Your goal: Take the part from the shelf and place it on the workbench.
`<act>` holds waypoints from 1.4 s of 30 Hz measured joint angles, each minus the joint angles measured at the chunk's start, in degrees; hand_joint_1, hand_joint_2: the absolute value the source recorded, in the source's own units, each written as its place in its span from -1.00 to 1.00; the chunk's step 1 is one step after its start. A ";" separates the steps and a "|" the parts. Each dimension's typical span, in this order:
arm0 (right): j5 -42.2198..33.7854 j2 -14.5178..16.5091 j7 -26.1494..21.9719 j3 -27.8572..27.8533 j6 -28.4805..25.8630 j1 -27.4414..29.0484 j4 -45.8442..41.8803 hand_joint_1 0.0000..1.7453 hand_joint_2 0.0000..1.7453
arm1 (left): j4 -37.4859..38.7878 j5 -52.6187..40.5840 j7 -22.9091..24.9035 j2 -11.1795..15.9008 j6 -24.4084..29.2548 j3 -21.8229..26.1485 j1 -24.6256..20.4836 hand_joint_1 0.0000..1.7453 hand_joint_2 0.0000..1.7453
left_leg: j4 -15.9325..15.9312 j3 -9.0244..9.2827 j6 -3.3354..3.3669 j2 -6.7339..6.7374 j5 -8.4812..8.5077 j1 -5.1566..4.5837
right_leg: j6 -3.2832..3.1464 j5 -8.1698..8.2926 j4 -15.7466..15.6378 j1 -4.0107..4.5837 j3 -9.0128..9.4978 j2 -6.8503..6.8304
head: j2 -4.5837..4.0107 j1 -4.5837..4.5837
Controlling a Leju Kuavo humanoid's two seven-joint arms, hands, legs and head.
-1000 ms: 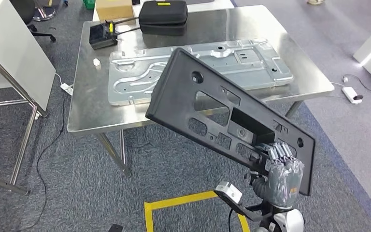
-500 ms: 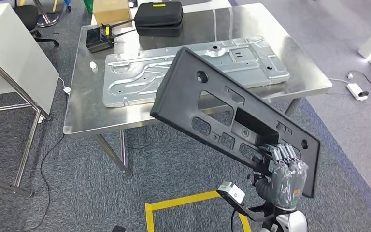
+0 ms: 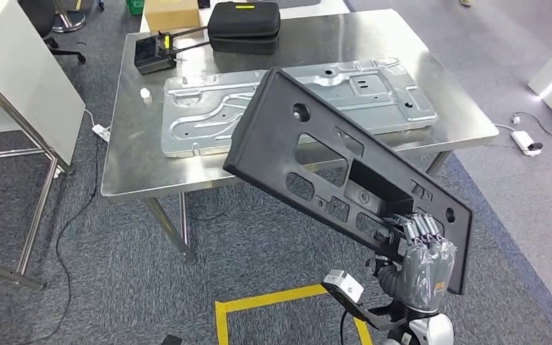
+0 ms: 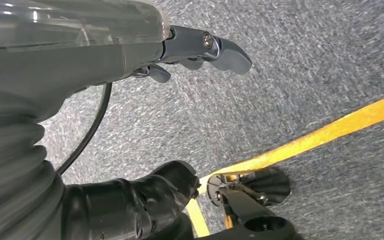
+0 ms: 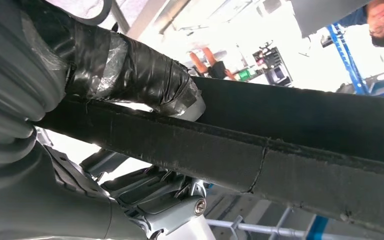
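My right hand has its fingers curled over the lower edge of the long black plastic panel with cut-outs, gripping it and holding it tilted in the air, its upper end over the near edge of the stainless-steel workbench. My left hand hangs above grey carpet crossed by yellow tape, holding nothing, though I cannot tell how far its fingers are spread. On the workbench lie a stamped silver metal plate, a black zip case and a small black device.

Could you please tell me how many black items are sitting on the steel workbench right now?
2: a black zippered case at the workbench's far edge, and a small black device just left of it. The held black part could hide others.
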 joint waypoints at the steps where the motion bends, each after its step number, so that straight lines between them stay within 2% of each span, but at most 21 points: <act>1: -0.21 0.00 -0.26 -0.02 0.00 0.04 0.01 1.00 1.00 | 0.00 -0.01 -0.05 0.00 -0.08 -0.03 -0.01 -1.00 1.00 | 0.01 -0.05 0.16 0.04 0.00 -0.02 | 0.16 -1.85 3.72 -0.07 -1.77 -0.02 | 0.00 0.01; 3: -0.54 0.01 -0.76 -0.13 0.00 0.22 0.02 1.00 1.00 | 0.00 -0.04 -0.16 0.01 -0.27 -0.10 0.05 -1.00 1.00 | 0.09 -0.12 0.22 0.09 -0.04 -0.05 | 0.50 -3.51 9.19 -0.26 -4.39 -0.03 | 0.00 0.01; 4: -0.67 0.03 -0.97 -0.20 0.00 0.28 0.02 1.00 1.00 | 0.00 -0.06 -0.21 0.02 -0.33 -0.15 0.07 -1.00 1.00 | 0.16 -0.13 0.19 0.08 -0.08 -0.05 | 0.60 -2.75 9.16 -0.37 -4.40 -0.04 | 0.00 0.01; 6: -0.81 0.16 -1.32 -0.40 0.00 0.28 -0.03 1.00 1.00 | 0.00 -0.08 -0.31 0.01 -0.35 -0.32 0.08 -1.00 1.00 | 0.41 -0.07 -0.01 0.04 -0.25 -0.04 | 0.54 1.02 3.29 -0.57 -1.50 -0.12 | 0.00 0.02; 8: -0.88 0.39 -1.74 -0.56 0.00 0.24 -0.18 1.00 1.00 | 0.00 -0.08 -0.43 -0.01 -0.35 -0.55 0.06 -1.00 1.00 | 0.82 -0.21 -0.48 0.00 -0.52 -0.21 | 0.23 3.26 -3.18 -0.42 1.59 -0.23 | 0.00 0.00; 9: -0.92 0.54 -1.96 -0.63 0.00 0.23 -0.29 1.00 1.00 | 0.00 -0.07 -0.48 0.00 -0.34 -0.66 0.05 -1.00 1.00 | 0.96 -0.33 -0.78 -0.01 -0.59 -0.28 | 0.05 3.49 -4.75 -0.27 2.22 -0.24 | 0.00 -0.01; 13: -1.13 1.29 -2.61 -1.28 0.00 0.21 -0.69 1.00 1.00 | 0.00 -0.08 -0.54 0.03 -0.33 -0.89 -0.03 -1.00 1.00 | 1.49 -0.64 -2.06 0.04 -1.17 -0.18 | -1.03 3.64 -5.76 -0.28 2.37 -0.13 | 0.00 -0.03; 15: -1.19 1.66 -2.72 -1.50 0.00 0.14 -0.90 1.00 1.00 | 0.00 -0.08 -0.56 0.04 -0.33 -0.93 -0.04 -1.00 1.00 | 5.69 -2.45 -2.49 0.01 -3.91 -0.05 | -1.68 3.84 -6.09 -0.47 2.58 -0.25 | 0.00 -0.05; 17: -1.16 1.87 -2.85 -1.57 0.00 0.10 -0.97 1.00 1.00 | 0.00 -0.09 -0.57 0.04 -0.34 -0.93 0.01 -1.00 1.00 | 13.18 -5.89 -2.78 0.01 -7.41 -0.02 | -1.98 3.80 -6.08 -0.38 2.55 -0.32 | 0.00 -0.06; 19: -1.14 1.97 -2.91 -1.67 0.00 0.10 -0.97 1.00 1.00 | 0.00 -0.09 -0.57 0.04 -0.34 -0.93 0.08 -1.00 1.00 | 16.83 -7.70 -2.92 0.01 -7.78 0.01 | -2.03 3.75 -6.06 -0.35 2.64 -0.29 | 0.00 -0.06; 20: -1.14 2.02 -2.92 -1.71 0.00 0.08 -0.97 1.00 1.00 | 0.00 -0.09 -0.57 0.04 -0.34 -0.93 0.08 -1.00 1.00 | 15.30 -7.04 -2.89 0.02 -6.29 0.03 | -2.02 3.70 -6.05 -0.35 2.75 -0.24 | 0.00 -0.06; 22: -1.11 2.13 -2.91 -1.81 0.00 0.00 -0.97 1.00 1.00 | 0.00 -0.09 -0.57 0.05 -0.34 -0.94 0.02 -1.00 1.00 | 7.88 -3.58 -2.59 -0.01 -2.29 0.04 | -1.81 3.52 -6.00 -0.35 3.04 -0.12 | 0.00 -0.05; 24: -1.05 2.20 -2.81 -1.89 0.00 -0.23 -0.97 1.00 1.00 | 0.00 -0.11 -0.58 0.06 -0.40 -0.98 -0.10 -1.00 1.00 | 2.12 -0.96 -2.17 -0.08 -0.49 -0.11 | -1.30 3.33 -5.80 -0.15 3.02 -0.03 | 0.00 -0.03; 27: -0.99 2.21 -2.40 -1.95 0.00 -0.56 -0.97 1.00 1.00 | 0.00 -0.25 -0.58 0.07 -0.50 -1.11 -0.12 -1.00 1.00 | 0.92 -0.61 -1.42 -0.15 -0.38 -0.23 | -0.43 3.32 -5.77 -0.04 2.81 -0.01 | 0.00 -0.03; 29: -0.99 2.21 -2.00 -1.95 0.00 -0.74 -0.97 1.00 1.00 | 0.00 -0.31 -0.57 0.08 -0.50 -1.18 -0.11 -1.00 1.00 | 0.44 -0.46 -0.65 -0.11 -0.06 -0.05 | 0.12 1.99 -4.05 -0.14 2.10 -0.08 | 0.00 -0.01; 32: -0.99 2.19 -1.53 -1.97 0.00 -0.97 -0.93 1.00 1.00 | 0.00 -0.39 -0.56 0.08 -0.50 -1.27 -0.21 -1.00 1.00 | 0.25 -0.44 0.00 -0.02 0.06 -0.08 | 0.62 -2.99 5.71 -0.21 -2.46 -0.15 | 0.00 0.00; 34: -0.99 2.17 -1.39 -1.98 0.00 -0.98 -0.91 1.00 1.00 | 0.00 -0.41 -0.52 0.08 -0.50 -1.30 -0.16 -1.00 1.00 | 0.38 -0.47 0.08 0.01 -0.01 -0.16 | 0.72 -3.72 10.11 -0.22 -4.72 -0.15 | 0.00 0.00; 35: -0.99 2.17 -1.37 -1.99 0.00 -0.99 -0.90 1.00 1.00 | 0.00 -0.40 -0.50 0.08 -0.50 -1.31 -0.14 -1.00 1.00 | 0.50 -0.46 0.08 -0.02 -0.08 -0.17 | 0.64 -2.45 9.18 -0.22 -4.38 -0.16 | 0.00 0.00; 38: -0.99 2.16 -1.32 -2.02 0.00 -1.16 -0.91 1.00 1.00 | 0.00 -0.40 -0.48 0.04 -0.50 -1.33 -0.15 -1.00 1.00 | 0.96 -0.38 -0.23 -0.15 -0.44 -0.28 | -0.09 2.88 -1.60 -0.01 0.56 -0.23 | 0.00 0.00; 40: -0.99 2.16 -1.31 -2.02 0.00 -1.30 -0.91 1.00 1.00 | 0.00 -0.40 -0.45 0.01 -0.50 -1.35 -0.16 -1.00 1.00 | 1.10 -0.54 -0.71 -0.16 -0.52 -0.44 | -0.52 3.61 -5.18 0.31 2.03 -0.23 | 0.00 -0.02; 42: -1.01 2.15 -1.27 -2.07 0.00 -1.33 -0.92 1.00 1.00 | 0.00 -0.40 -0.41 0.02 -0.49 -1.35 -0.18 -1.00 1.00 | 0.92 -0.55 -1.30 -0.14 -0.45 -0.52 | -0.95 3.74 -5.50 0.30 2.05 -0.12 | 0.00 -0.03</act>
